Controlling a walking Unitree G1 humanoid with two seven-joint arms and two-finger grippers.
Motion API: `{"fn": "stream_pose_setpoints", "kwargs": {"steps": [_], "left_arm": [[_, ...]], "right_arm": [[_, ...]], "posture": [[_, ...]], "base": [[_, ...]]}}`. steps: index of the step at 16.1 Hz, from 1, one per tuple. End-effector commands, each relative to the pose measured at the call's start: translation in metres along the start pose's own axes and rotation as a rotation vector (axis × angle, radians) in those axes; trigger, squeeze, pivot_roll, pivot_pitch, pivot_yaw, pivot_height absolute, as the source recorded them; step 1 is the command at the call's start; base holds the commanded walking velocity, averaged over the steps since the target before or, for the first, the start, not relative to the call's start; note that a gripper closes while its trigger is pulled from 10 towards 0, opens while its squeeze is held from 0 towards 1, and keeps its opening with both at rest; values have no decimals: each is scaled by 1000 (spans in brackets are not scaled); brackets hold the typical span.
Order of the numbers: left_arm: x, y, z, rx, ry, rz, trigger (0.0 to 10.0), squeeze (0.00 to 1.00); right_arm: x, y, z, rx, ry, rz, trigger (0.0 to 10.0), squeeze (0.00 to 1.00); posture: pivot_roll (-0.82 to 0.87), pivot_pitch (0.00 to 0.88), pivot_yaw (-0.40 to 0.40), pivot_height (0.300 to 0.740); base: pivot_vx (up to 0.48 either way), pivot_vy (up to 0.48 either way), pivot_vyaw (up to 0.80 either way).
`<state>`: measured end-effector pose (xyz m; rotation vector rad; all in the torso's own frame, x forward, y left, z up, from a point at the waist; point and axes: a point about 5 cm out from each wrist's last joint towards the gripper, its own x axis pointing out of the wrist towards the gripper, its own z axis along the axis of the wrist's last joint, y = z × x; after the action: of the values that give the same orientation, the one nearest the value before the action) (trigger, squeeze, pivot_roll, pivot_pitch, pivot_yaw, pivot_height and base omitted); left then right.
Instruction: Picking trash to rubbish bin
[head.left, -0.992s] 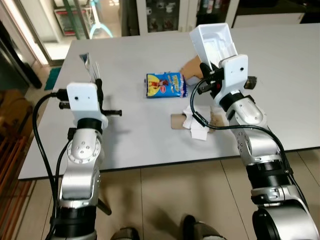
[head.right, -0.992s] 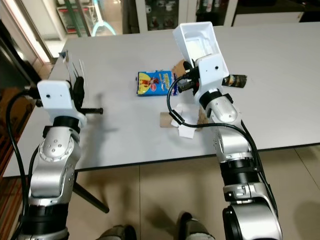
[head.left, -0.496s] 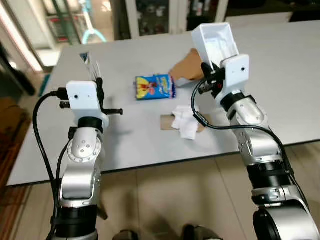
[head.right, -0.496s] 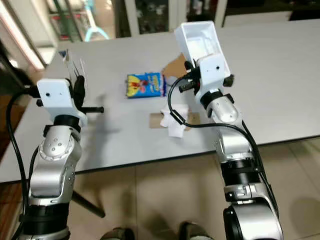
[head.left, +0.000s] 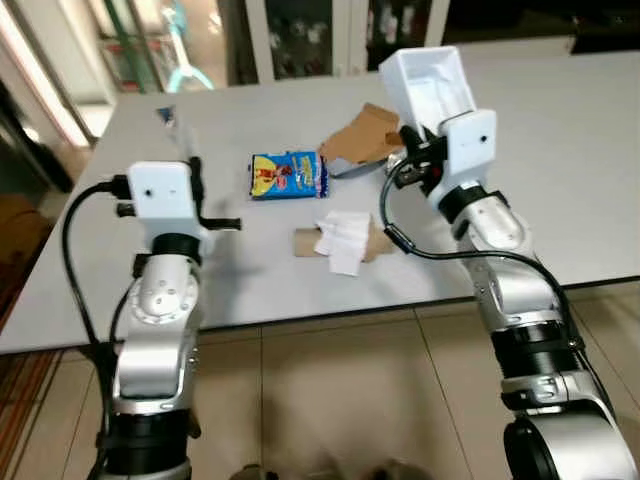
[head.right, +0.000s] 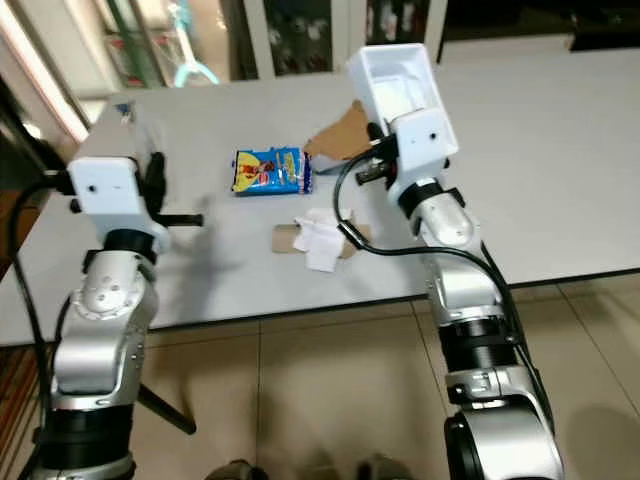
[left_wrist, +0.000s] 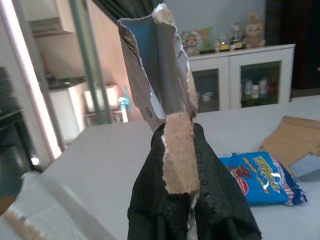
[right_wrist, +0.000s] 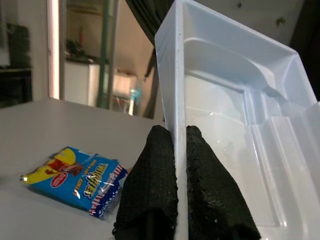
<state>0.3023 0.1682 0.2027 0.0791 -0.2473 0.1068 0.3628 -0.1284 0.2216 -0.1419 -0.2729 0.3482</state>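
Both grippers have shifted sideways and slightly up since a second ago, carrying their loads along: right gripper (right_wrist: 177, 150) clenched on the white plastic tray (right_wrist: 235, 125), light, stiff, slippery, rim-pinched; left gripper (left_wrist: 177, 150) grasping limp torn cardboard (left_wrist: 160, 70).

Pale grey bench (head.left: 560, 150), smooth top, standing on a beige tiled floor (head.left: 330, 400). Lying directly on it: a blue snack packet (head.left: 288, 174) flat near the middle, a torn piece of brown cardboard (head.left: 362, 136) just beyond it toward the far side with one edge lifted, and a cardboard tube (head.left: 303, 241) on its side nearer the front edge. A crumpled white tissue (head.left: 343, 235) lies draped over the tube, touching both it and the bench top.
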Motion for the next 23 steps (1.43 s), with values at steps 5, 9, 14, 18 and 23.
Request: {"fn": "stream_pose_setpoints", "kwargs": {"steps": [5,9,14,18,23], "left_arm": [[-1,-5,-2,-11,16,-22,10000,0],[-1,-7,-2,-16,20,-35,10000,0],[-2,-10,-4,-46,30,-42,10000,0],[-2,-10,-5,-70,38,-40,10000,0],[-1,-10,-4,-90,38,-37,10000,0]], "right_arm": [[-3,-6,-1,-17,0,-18,10000,0],[-3,-7,-2,-19,1,-20,10000,0],[-4,-8,-2,-17,5,-24,10000,0],[-3,-8,-2,-4,13,-29,10000,0],[-3,-9,-2,-7,14,-29,10000,0]], "posture": [[-75,73,66,740],[-75,73,66,740],[-81,78,65,740],[-85,79,65,740],[-85,79,64,740]], "base": [[0,-325,0],[0,-312,0],[0,-117,-83],[0,0,-783],[0,0,-775]]}}
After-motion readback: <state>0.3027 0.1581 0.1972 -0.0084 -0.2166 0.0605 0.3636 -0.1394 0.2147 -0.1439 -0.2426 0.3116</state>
